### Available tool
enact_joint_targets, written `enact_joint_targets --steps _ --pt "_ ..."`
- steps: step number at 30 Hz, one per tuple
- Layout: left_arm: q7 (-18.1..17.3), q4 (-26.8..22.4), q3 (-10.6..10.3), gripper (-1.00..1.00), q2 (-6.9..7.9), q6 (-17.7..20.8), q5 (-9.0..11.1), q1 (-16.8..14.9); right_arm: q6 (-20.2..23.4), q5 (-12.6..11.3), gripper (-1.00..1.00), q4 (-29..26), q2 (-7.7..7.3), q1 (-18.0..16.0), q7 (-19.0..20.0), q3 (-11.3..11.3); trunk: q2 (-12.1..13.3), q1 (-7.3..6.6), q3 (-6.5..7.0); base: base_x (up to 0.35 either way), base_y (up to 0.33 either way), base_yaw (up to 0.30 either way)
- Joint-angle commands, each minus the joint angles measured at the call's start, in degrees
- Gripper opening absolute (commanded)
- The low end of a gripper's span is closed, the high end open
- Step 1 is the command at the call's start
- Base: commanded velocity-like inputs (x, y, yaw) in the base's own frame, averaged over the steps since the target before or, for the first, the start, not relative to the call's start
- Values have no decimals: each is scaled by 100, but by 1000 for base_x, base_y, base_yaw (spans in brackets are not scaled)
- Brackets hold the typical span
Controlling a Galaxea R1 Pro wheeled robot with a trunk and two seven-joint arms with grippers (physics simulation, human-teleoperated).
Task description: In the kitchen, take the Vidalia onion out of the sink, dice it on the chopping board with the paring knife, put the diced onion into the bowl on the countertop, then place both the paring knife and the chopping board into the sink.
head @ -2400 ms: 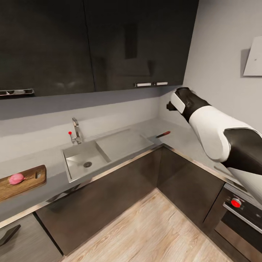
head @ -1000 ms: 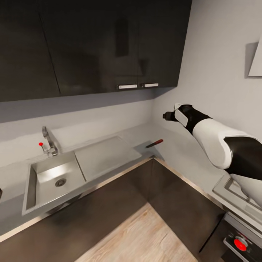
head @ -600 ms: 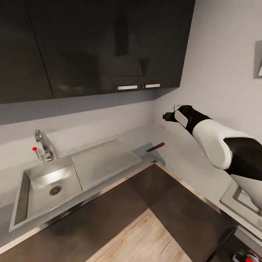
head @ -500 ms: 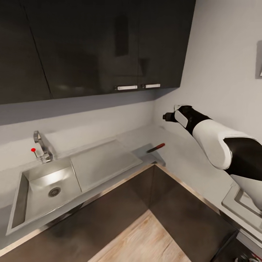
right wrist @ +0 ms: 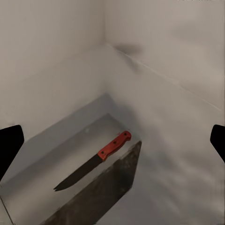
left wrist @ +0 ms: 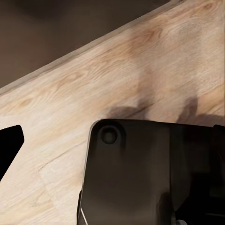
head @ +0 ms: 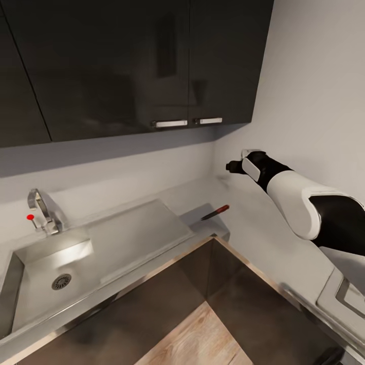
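Raised over the corner of the kitchen counter, my right gripper (head: 232,166) hangs near the pale grey wall (head: 314,91), well above the worktop; my wrist camera shows only the dark tips of its fingers (right wrist: 9,145) at the frame's two edges, set wide apart with nothing between them. Dark glossy cabinets (head: 126,61) with steel handles (head: 169,123) run along the wall above a long grey countertop (head: 263,228) that turns the corner, with dark base units and a strip of light wood floor (head: 197,344) below. The steel sink (head: 30,284) sits at the left with its round drain (head: 61,281), flat drainboard (head: 132,238) and chrome tap (head: 40,210) with a red knob. The knife (head: 215,212) lies flat on the counter at the inside corner, just beside the drainboard's end, below and ahead of my right gripper and well apart from it, its red-marked handle (right wrist: 114,145) toward the corner of the walls. My right arm (head: 299,203) reaches forward, roughly level, white forearm and black elbow. Over the wood floor (left wrist: 140,61), my left gripper's state I cannot tell.
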Motion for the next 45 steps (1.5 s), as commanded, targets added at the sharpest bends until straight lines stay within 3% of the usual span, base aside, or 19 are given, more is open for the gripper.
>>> enact_joint_targets --steps 1,45 --pt "37 -10 -49 100 9 -10 44 -1 26 -56 100 -9 2 0 -33 20 -12 6 -11 221 -21 0" --pt "37 115 -41 100 -8 65 44 -1 19 -56 100 -7 92 135 -33 20 -12 6 -11 199 -95 0"
